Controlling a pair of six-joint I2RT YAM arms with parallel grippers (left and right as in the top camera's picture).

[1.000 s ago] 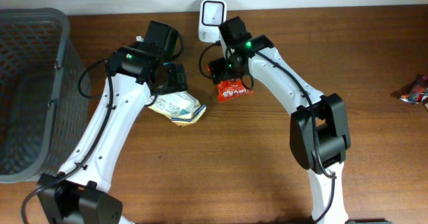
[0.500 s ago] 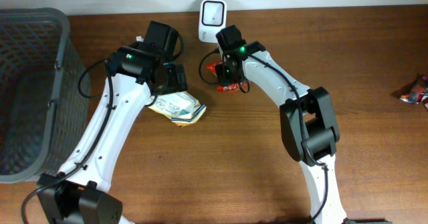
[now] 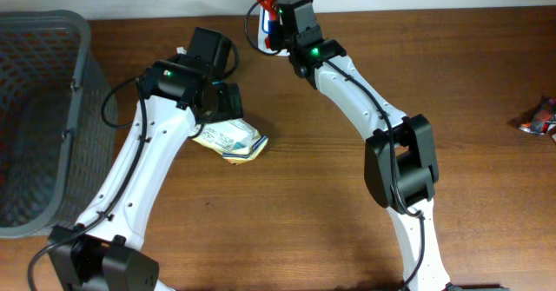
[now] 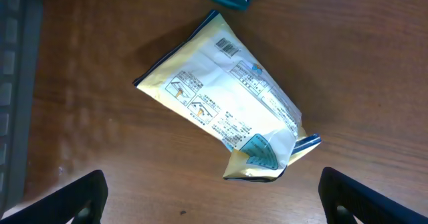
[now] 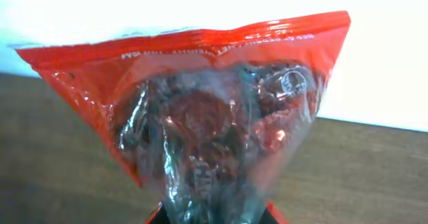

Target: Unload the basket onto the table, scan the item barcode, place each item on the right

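Right gripper (image 3: 274, 22) clamped tight on red snack pouch (image 5: 214, 117), holding it raised at the table's (image 3: 347, 195) back edge. Left gripper (image 4: 214, 200) spread wide, empty, above yellow packet (image 4: 227, 110).

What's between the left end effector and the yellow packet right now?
Nothing. In the left wrist view the open left end effector faces the yellow packet.

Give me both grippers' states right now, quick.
Left gripper: open, empty, above the yellow packet.
Right gripper: shut on the red snack bag, lifted off the table.
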